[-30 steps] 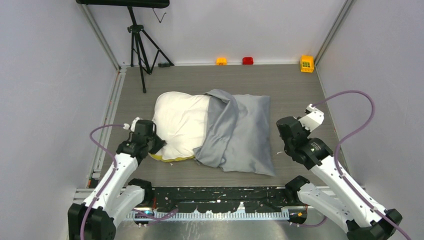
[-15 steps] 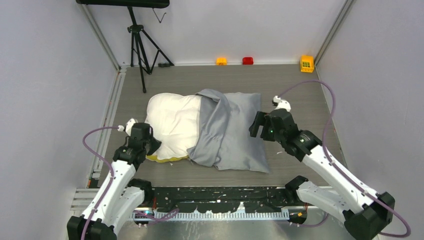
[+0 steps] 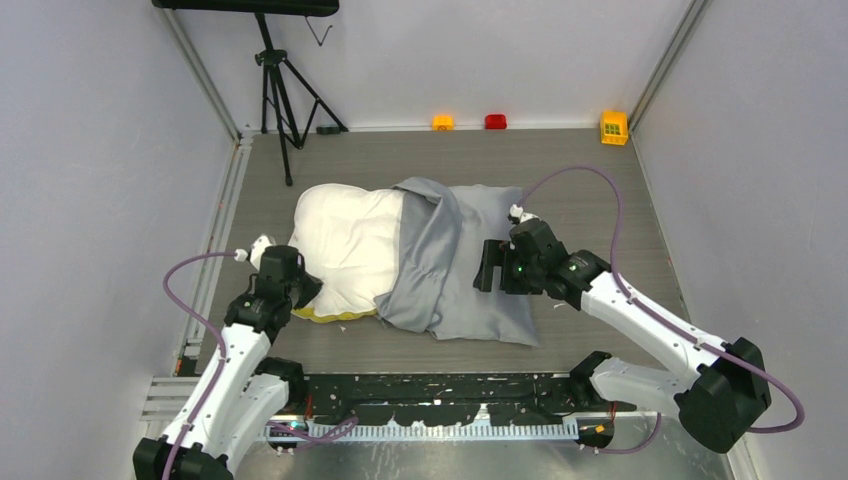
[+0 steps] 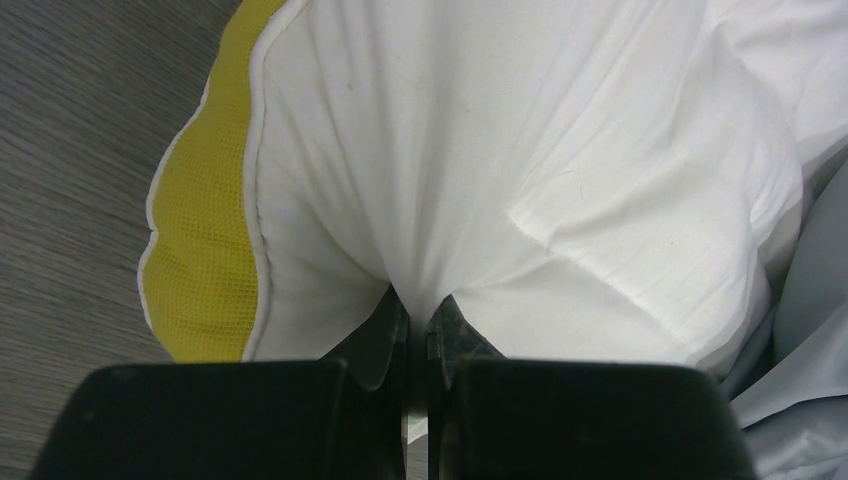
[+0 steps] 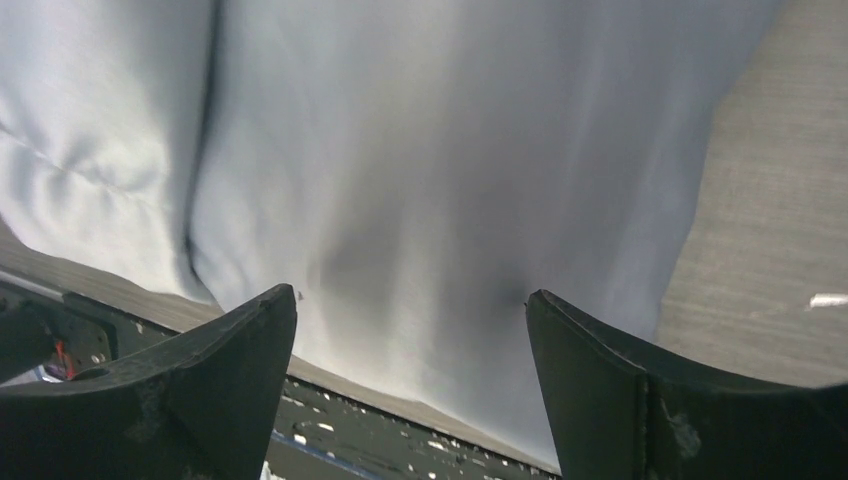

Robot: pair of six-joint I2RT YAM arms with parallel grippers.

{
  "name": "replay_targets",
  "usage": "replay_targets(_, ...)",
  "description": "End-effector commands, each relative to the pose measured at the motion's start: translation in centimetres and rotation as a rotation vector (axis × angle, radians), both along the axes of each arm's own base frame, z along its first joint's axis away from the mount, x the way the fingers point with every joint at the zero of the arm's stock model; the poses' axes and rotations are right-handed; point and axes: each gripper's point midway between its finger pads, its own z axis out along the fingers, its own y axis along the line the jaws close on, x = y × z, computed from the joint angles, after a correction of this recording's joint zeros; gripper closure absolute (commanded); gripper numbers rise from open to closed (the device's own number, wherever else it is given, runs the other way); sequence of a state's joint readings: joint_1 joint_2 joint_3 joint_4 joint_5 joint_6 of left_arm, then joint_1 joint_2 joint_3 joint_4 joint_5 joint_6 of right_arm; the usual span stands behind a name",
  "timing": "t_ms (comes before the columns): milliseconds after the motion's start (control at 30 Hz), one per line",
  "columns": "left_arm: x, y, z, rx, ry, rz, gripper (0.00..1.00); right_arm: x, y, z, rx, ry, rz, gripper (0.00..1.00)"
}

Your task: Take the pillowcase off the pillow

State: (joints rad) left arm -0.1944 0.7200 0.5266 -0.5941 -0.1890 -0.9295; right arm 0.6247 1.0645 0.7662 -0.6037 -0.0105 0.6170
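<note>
The pillow (image 3: 345, 245) lies mid-table, its white quilted left half bare and a yellow edge (image 4: 200, 230) showing at the near-left corner. The grey-blue pillowcase (image 3: 470, 270) still covers its right half, bunched into a fold (image 3: 430, 240) down the middle. My left gripper (image 3: 300, 290) is shut on the pillow's white fabric (image 4: 430, 200) at that near-left corner, the cloth pinched between the jaws. My right gripper (image 3: 488, 266) hovers open over the pillowcase's right part (image 5: 420, 200), fingers spread wide with nothing between them.
A black tripod (image 3: 280, 90) stands at the back left. Small orange (image 3: 442, 122), red (image 3: 495, 121) and yellow (image 3: 613, 127) blocks sit along the back wall. The black front rail (image 3: 440, 390) runs along the near edge. Grey walls close in both sides.
My right arm swung from the table's right side leftward over the pillowcase, and its gripper opened. The pillow and case shifted slightly left. The left gripper kept its grip.
</note>
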Motion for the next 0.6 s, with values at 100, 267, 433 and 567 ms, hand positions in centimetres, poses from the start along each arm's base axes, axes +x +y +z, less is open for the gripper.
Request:
replay_targets(100, 1.8, 0.2, 2.5, 0.004, -0.123, 0.009, 1.0, -2.6, -1.9, -1.7, 0.007, 0.057, -0.084, 0.39)
replay_targets(267, 2.0, 0.3, 2.6, 0.016, -0.122, 0.008, 1.0, -1.1, -3.2, -1.4, -0.031, -0.013, -0.18, 0.78)
replay_targets(433, 2.1, 1.3, 3.0, 0.066, -0.126, 0.035, 1.0, 1.3, -8.1, 1.3, -0.223, -0.15, -0.378, 1.0)
replay_targets(567, 2.1, 4.1, 4.5, 0.17, -0.132, 0.147, 1.0, 2.7, -13.7, 6.0, -0.393, -0.338, -0.569, 1.0)
